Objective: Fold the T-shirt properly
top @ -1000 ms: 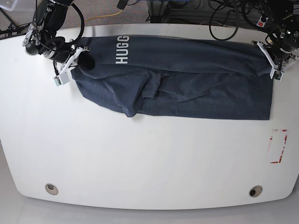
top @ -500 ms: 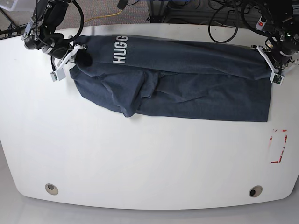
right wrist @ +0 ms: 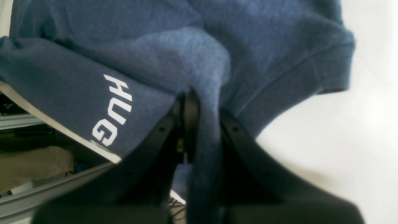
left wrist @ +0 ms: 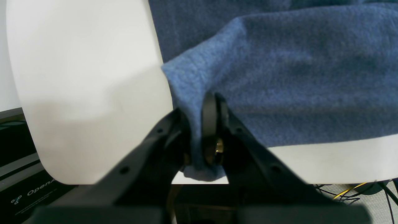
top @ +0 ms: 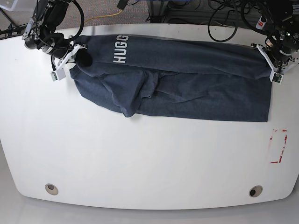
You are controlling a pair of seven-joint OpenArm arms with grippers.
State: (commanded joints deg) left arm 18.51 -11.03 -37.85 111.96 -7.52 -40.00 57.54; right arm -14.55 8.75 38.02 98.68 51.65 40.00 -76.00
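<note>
1. The right gripper [top: 70,53] is at the far left corner of the white table [top: 140,158], its jaws clamped on a bunched fold of the T-shirt [top: 187,88].
2. The T-shirt lies spread along the table's far edge, with the white letters "HUGG" [top: 122,49] just right of that gripper.
3. The left gripper [top: 272,65] pinches the shirt's far right corner, jaws closed on cloth.
4. Red tape marks [top: 279,146] sit near the table's right edge, below the shirt.
</note>
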